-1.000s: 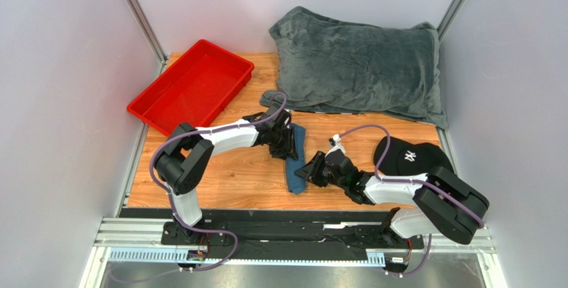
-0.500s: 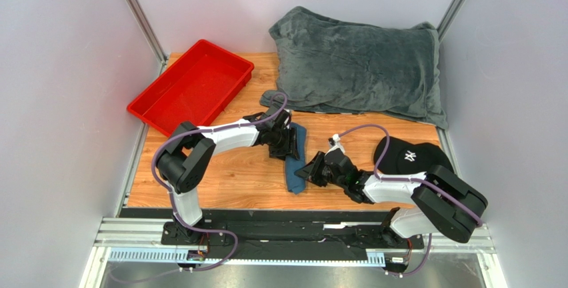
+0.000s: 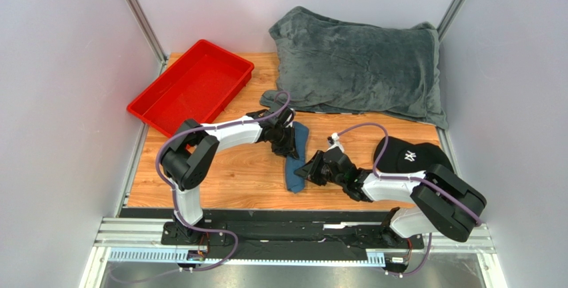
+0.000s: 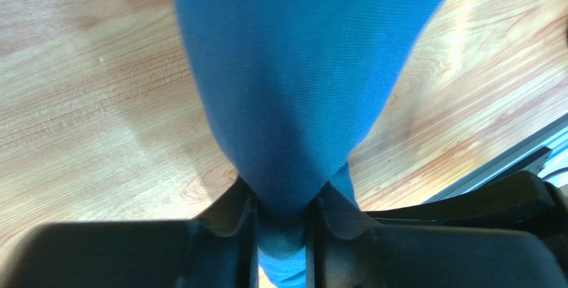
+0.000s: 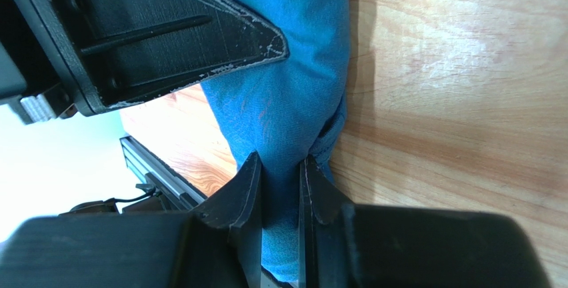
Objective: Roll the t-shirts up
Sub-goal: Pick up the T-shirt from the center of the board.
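The teal-blue t-shirt (image 3: 294, 165) lies as a narrow bundle on the wooden table (image 3: 220, 181), between the two arms. My left gripper (image 3: 288, 145) is shut on its far end; in the left wrist view the blue cloth (image 4: 300, 88) is pinched between the black jaws, gripper (image 4: 281, 211). My right gripper (image 3: 307, 171) is shut on the near end; in the right wrist view the cloth (image 5: 293, 101) bunches between the jaws, gripper (image 5: 280, 181), with the left gripper's black body (image 5: 147, 28) close above.
A red tray (image 3: 191, 87) stands at the back left. A large grey plush blanket (image 3: 360, 65) fills the back right. A black cap with a white logo (image 3: 408, 157) lies at the right, by the right arm. The table's front rail (image 3: 287, 231) runs below.
The left gripper has turned and shifted slightly toward the back with the shirt's end; the shirt bundle looks a little tighter. The right gripper has hardly moved.
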